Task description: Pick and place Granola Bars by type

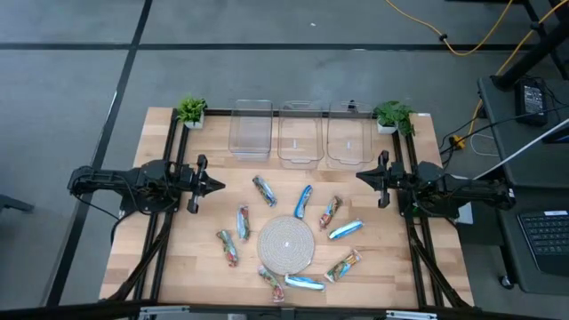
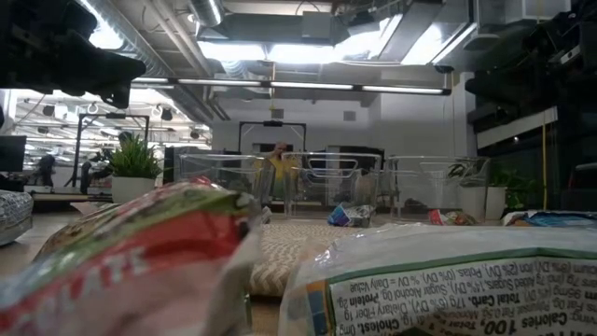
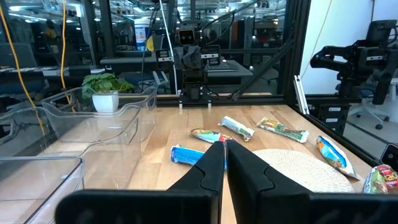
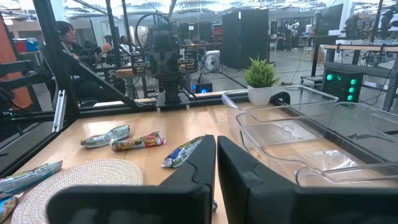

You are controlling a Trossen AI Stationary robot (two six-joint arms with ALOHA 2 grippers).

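Nearest the table's front edge, the bars lie scattered around the mat, none on it, none yet sorted; the ring of bars sits between the two arms, presumably so that either arm can reach them; one blue bar lies just beyond the mat, a grey-blue bar to its left. The left gripper hovers at the table's left side with its fingers pressed together, grasping nothing; the right gripper mirrors it at the right side, likewise clenched and empty; both point inward, well apart from the bars, a waiting posture by the look of it. Farther back, three clear bins stand in a row along the far edge, apparently one per bar type; they appear empty. A plant marks each far corner. In the low view two wrappers fill the foreground, blurred, and hide most of the table; printing on the bars cannot be read from above, so types are judged by colour only.
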